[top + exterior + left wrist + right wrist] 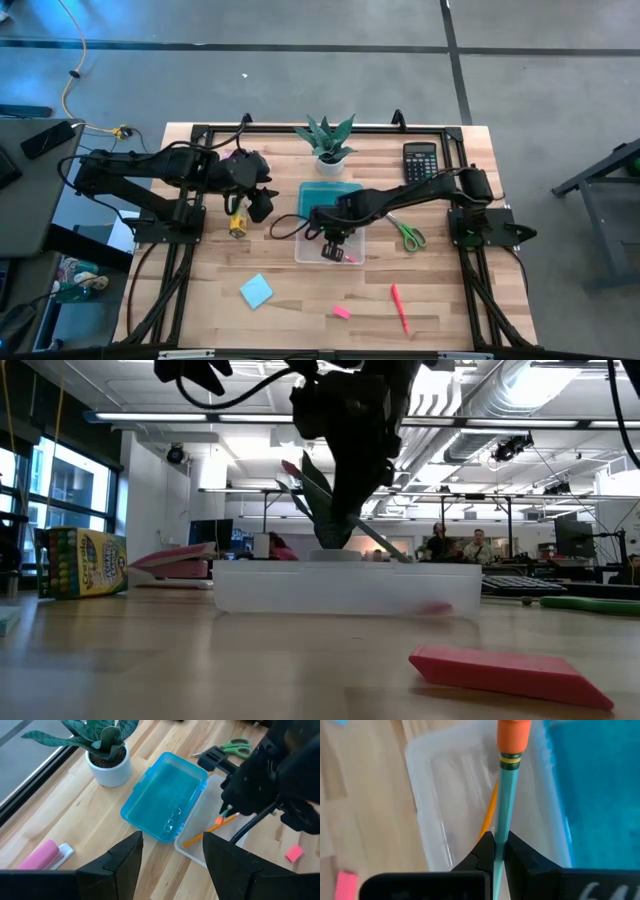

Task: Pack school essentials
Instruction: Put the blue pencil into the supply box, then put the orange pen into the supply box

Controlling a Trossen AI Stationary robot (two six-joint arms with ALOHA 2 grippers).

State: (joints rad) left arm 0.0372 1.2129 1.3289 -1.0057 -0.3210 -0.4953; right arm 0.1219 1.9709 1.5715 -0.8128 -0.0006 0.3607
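A pale slatted wooden table (300, 310) inside a dark frame stands on a grey floor; the low view looks past it into a bright workshop with ceiling pipes and two people seated far back.

The right gripper (499, 851) hangs over the clear plastic box (308, 250), its fingers pinched on a green pencil (506, 810) with an orange eraser end. Under that pencil an orange pencil (488, 817) lies slanted in the box. Just past the box from the gripper sits the blue lid (167, 795), and beyond it a potted plant (328, 142).

In the low view the right arm is a dark mass above the frosted box wall (340, 588), the fingers hidden — only the wrist camera shows the grip. The high view gives only a little of the held pencil.

The left gripper (172, 862) hovers beside the box with its fingers spread apart, holding nothing. Near it stands the crayon box (80, 563), and a pink-and-white bar (47, 856) lies close by, cut off at the edge.

Beside the right arm lie green-handled scissors (407, 234) and a black calculator (420, 160). Nearer the table's front edge — well clear of both grippers — are a light-blue notepad (256, 291), a pink eraser (500, 670) and a red pen (398, 306).
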